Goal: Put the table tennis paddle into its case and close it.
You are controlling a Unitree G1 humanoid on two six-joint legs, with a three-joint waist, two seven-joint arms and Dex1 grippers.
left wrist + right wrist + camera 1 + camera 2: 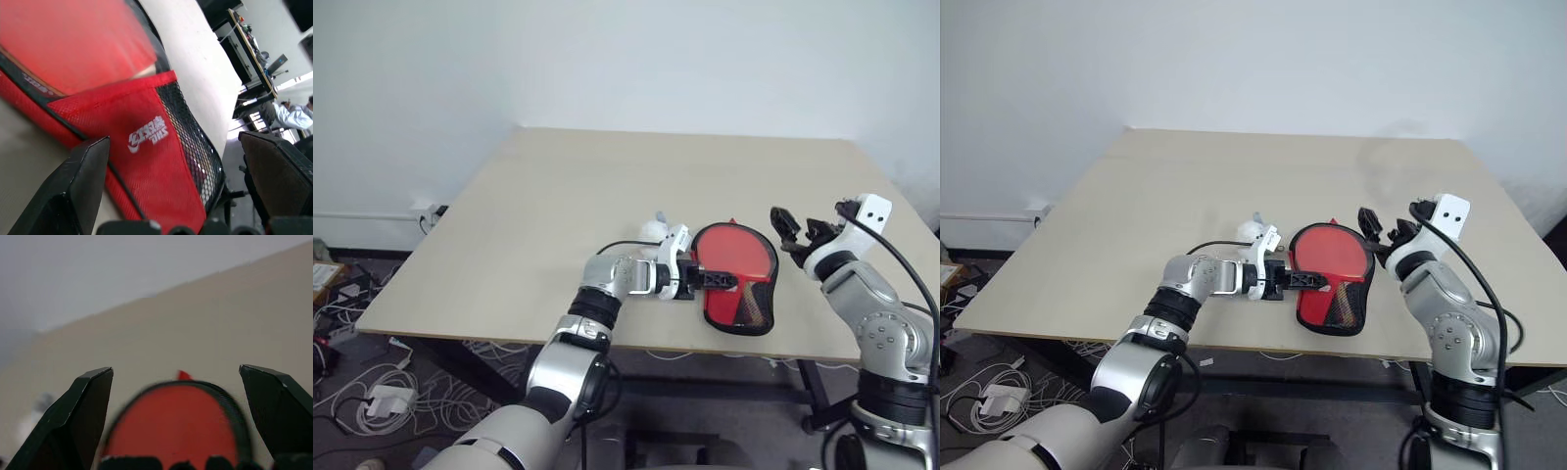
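Note:
The red case [740,294] lies near the table's front edge, with its black mesh handle part towards me. The table tennis paddle [68,44] lies in it: its red face shows past the case's logo panel [146,139], and its handle is hidden under the fabric. My left gripper [715,279] is open and reaches in from the left, low over the case's left edge, one finger [83,176] above the other. To the right of the case and above the table, my right gripper [795,231] is open and empty. Its wrist view looks at the case's round end [171,426].
A small white rounded lump [652,231] sits on the beige table [607,176] just behind my left wrist. The table's front edge runs close under the case. Cables and a power strip [372,392] lie on the floor at the left.

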